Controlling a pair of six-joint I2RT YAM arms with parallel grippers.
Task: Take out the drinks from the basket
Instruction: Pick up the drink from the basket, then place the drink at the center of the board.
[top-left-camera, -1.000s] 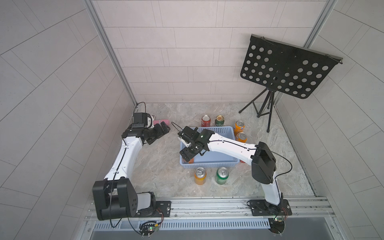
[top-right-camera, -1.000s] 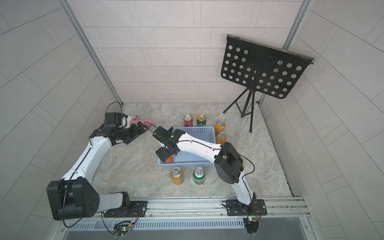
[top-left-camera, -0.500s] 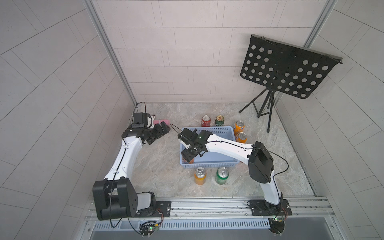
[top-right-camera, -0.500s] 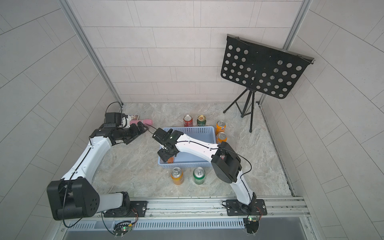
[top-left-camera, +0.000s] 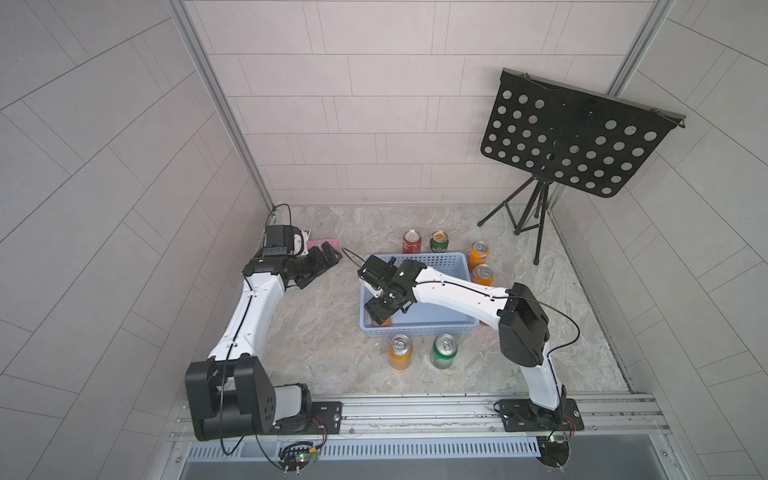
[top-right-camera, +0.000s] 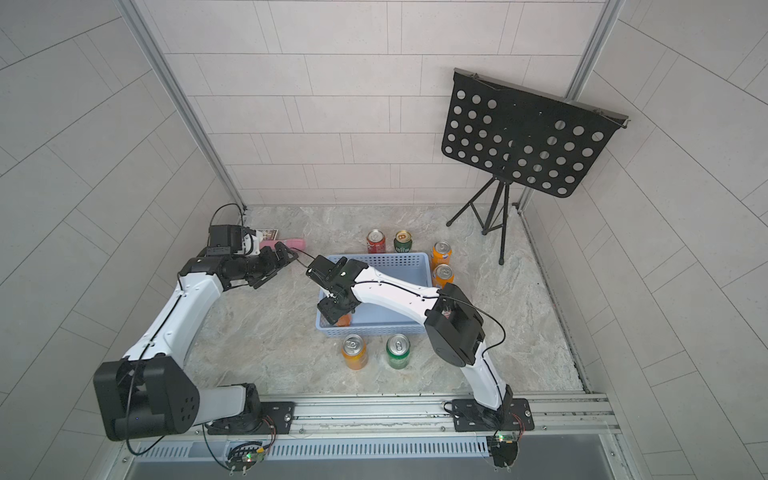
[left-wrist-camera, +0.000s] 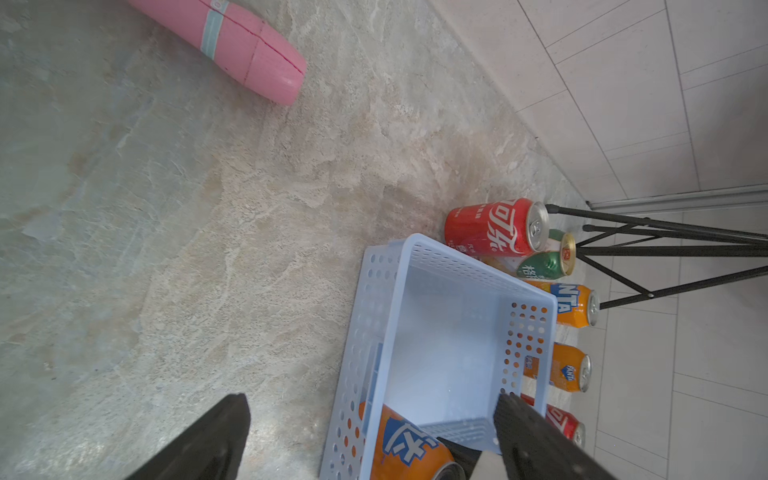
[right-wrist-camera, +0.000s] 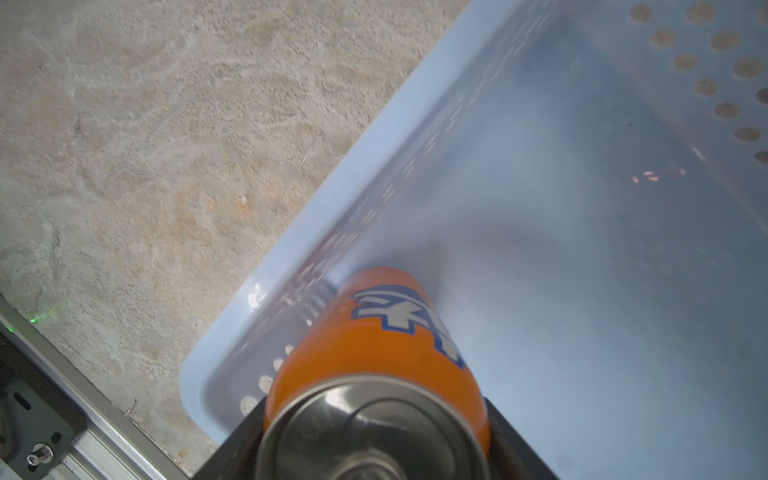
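Observation:
The pale blue basket sits mid-floor. One orange can stands in its near left corner, and my right gripper is shut on it from above, black fingers pressed on both sides. In both top views the gripper hides most of this can. The rest of the basket floor is bare. My left gripper is open and holds nothing, hovering above the floor left of the basket.
Several cans stand outside the basket: red and green behind it, two orange at its right, orange and green in front. A pink wand lies far left. A music stand occupies the back right.
My right gripper has shut on the orange can in the basket's near left corner. The left arm has stayed where it was.

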